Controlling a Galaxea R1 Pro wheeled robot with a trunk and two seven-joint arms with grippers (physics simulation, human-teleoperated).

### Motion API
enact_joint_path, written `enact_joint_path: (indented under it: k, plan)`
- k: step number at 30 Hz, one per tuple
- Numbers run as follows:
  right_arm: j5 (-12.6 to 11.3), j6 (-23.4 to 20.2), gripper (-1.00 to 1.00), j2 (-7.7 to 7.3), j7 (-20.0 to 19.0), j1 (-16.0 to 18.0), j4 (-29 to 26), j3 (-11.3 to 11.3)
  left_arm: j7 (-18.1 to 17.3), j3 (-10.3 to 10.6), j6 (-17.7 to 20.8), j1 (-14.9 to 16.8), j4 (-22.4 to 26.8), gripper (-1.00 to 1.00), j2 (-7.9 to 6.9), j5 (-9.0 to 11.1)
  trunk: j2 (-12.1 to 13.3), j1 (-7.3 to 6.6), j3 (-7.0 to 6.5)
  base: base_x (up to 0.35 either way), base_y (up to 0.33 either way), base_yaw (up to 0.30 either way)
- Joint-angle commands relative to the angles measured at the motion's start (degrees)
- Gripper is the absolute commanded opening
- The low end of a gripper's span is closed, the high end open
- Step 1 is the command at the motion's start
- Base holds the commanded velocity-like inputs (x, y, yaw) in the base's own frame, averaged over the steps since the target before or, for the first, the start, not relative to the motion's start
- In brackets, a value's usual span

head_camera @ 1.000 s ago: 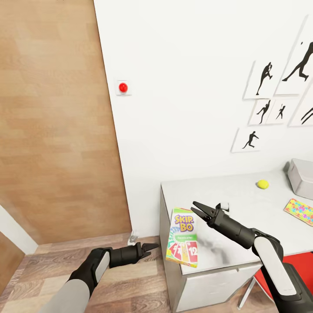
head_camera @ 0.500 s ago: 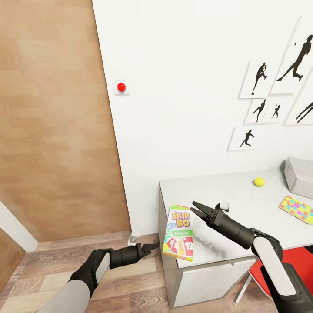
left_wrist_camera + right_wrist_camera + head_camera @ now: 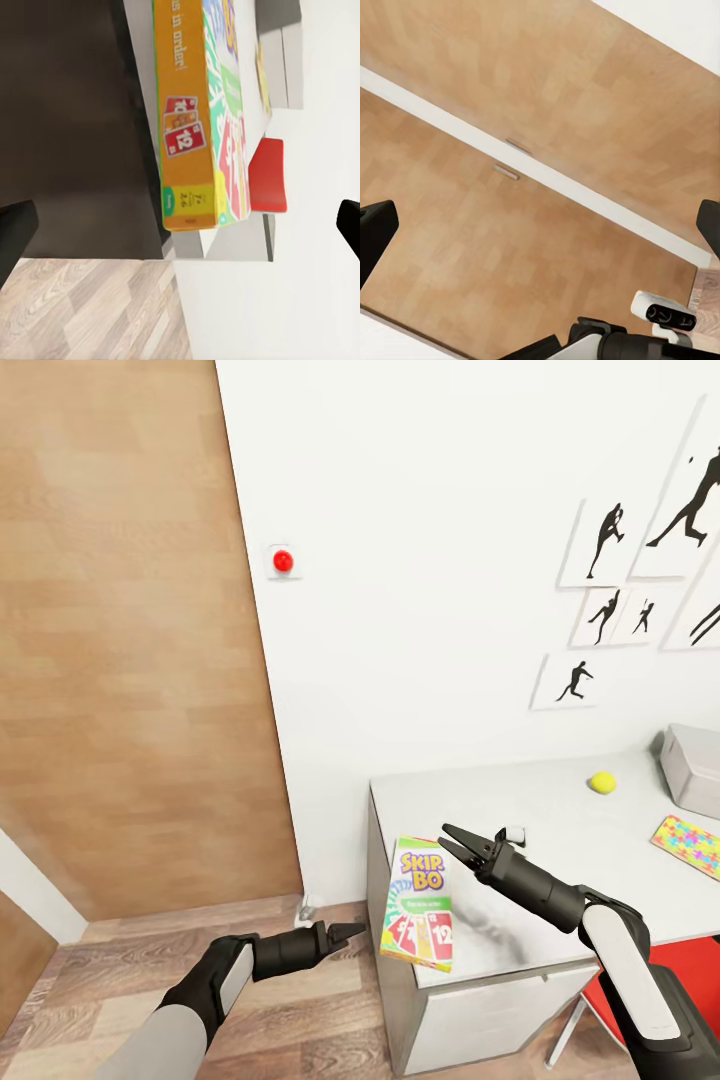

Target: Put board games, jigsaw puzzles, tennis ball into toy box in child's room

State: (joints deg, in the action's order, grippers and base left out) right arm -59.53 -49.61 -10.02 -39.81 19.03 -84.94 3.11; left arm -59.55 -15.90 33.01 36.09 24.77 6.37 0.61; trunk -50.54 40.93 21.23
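White wall, wooden door

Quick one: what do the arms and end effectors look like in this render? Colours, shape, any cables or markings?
Both arms match: light grey-white shell segments joined by black joints and black wrists. Each ends in a black two-finger end effector, left and right, with slim pointed fingers. A small white block sits on the right wrist. No cables or printed markings are visible.

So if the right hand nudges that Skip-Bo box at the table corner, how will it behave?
The Skip-Bo box looks like stiff cardboard, so it would probably slide rather than bend. It overhangs the table corner, so a push outward may tip it off. It is likely light.
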Motion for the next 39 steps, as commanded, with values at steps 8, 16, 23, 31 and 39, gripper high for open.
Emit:
enact_joint_path:
  k: [8, 16, 23, 31, 39]
  plan:
    - [-0.06, -0.31, 1.00, 0.01, -0.09, 0.04, 0.01, 0.05, -0.17, -0.27, 0.59, 0.04, 0.02, 1.00, 0.06, 0.09, -0.05, 0.01, 0.07, 0.003, 0.002, 0.000]
    - [-0.06, -0.31, 1.00, 0.00, -0.05, 0.04, 0.02, 0.05, -0.13, -0.27, 0.59, 0.04, 0.01, 1.00, 0.12, 0.10, -0.45, 0.23, 0.25, 0.000, 0.000, 0.000]
    - [-0.06, -0.31, 1.00, 0.07, 1.84, 0.04, 0.01, -0.06, -0.12, -0.27, 0.58, 0.04, 0.01, 1.00, 0.13, 0.10, -3.26, 1.76, 1.50, 0.000, 0.000, 0.000]
    - [-0.13, -0.28, 1.00, 0.09, 2.78, 0.04, -0.02, -0.14, -0.12, -0.27, 0.57, 0.04, -0.03, 1.00, 0.12, 0.10, -4.06, 2.20, 1.86, 0.000, 0.000, 0.000]
    - [-0.15, 0.73, 1.00, 0.09, 2.81, 0.04, 0.00, -0.21, -0.12, -0.27, 0.55, 0.04, -0.07, 1.00, 0.59, 0.07, -4.86, 2.64, 2.22, 0.000, 0.000, 0.000]
